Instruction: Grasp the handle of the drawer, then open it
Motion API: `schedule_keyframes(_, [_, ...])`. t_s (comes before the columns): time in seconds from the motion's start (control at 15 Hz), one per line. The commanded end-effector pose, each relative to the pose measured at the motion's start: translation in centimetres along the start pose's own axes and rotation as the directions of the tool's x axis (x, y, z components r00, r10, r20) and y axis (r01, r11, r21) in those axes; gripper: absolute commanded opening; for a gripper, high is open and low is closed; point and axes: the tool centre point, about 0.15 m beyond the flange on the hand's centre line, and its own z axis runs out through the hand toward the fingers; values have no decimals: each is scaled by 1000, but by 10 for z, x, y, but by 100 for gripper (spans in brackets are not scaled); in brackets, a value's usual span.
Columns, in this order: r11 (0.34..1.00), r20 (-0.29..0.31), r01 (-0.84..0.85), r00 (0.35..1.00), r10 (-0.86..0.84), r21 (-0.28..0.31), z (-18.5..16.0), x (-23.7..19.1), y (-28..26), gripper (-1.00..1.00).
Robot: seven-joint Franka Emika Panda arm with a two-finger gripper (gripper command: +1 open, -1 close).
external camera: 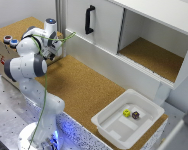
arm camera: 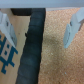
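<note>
The small black upright bar is the handle of the sliding door, a tall white front at the back of the exterior view. My gripper (external camera: 56,49) hangs well above the cork table's far left end, well short of the door's handle and to its left in the exterior view. In the wrist view the gripper (arm camera: 40,30) is open, with one pale finger (arm camera: 5,24) on each side and nothing held. Under it a blurred black strip (arm camera: 31,47) runs along the cork's edge. Neither handle nor drawer shows in the wrist view.
Beside the sliding door, on the exterior view's right, an open white compartment (external camera: 180,54) has a cork floor. A shallow white tray (external camera: 108,125) with two dice sits at the table's near right corner. A box with round buttons (external camera: 9,41) stands behind the arm.
</note>
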Motion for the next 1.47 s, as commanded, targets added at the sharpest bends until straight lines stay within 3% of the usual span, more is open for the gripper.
schedule_keyframes(0.0, [993,101,-35,995,24,110,15,22,9,100])
schedule_keyframes(0.27, [980,121,-42,993,18,197,26,21,13,100])
schedule_keyframes(0.67, [976,134,-3,991,-27,216,38,17,1,100])
schedule_keyframes(1.13, [981,21,-20,1000,16,191,29,7,-12,100])
schedule_keyframes(1.2, [982,-4,-23,1000,24,188,28,6,-13,-100])
schedule_keyframes(1.4, [984,-58,-6,998,17,176,27,-2,-21,-100])
